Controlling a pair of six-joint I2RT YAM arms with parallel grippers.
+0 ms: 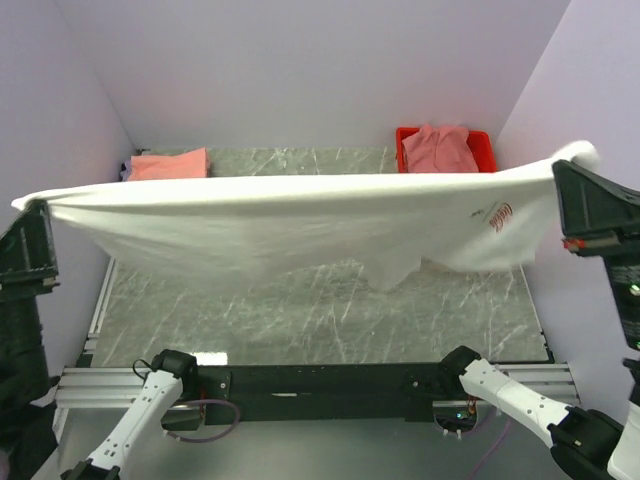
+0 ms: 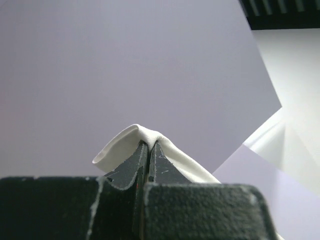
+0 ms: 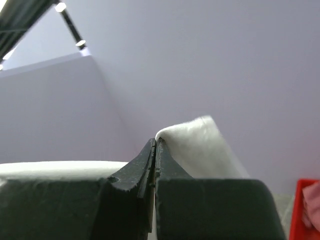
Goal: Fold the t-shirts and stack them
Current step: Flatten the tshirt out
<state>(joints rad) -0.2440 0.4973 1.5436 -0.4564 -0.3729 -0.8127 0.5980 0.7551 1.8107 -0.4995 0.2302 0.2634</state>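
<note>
The white t-shirt [image 1: 280, 225] hangs stretched across the whole width of the scene, held up off the bench [image 1: 300, 325] between the two arms. The left claw [image 1: 38, 207] pinches one end of it at the far left. In the left wrist view the left claw [image 2: 149, 146] is pressed together on a small fold of white cloth [image 2: 150, 134] that loops over its tips. The right claw [image 1: 562, 165] pinches the other end at the right, somewhat higher. In the right wrist view the right claw [image 3: 156, 143] is pressed together with a bunch of the white cloth [image 3: 200, 142] rising just beside its tips.

The upper edge of the white t-shirt runs fairly taut from claw to claw, while the lower part sags in soft folds. A loose flap droops lowest right of centre. A red logo [image 1: 500, 215] shows on the cloth near the right end, tilted.

A salmon-orange t-shirt [image 1: 168, 164] lies folded flat on the far left corner of the bench. At the far right stands a red tray [image 1: 486, 150] with a dusty-pink t-shirt [image 1: 440, 148] crumpled inside it. Part of both is hidden behind the upper edge of the stretched cloth.
</note>
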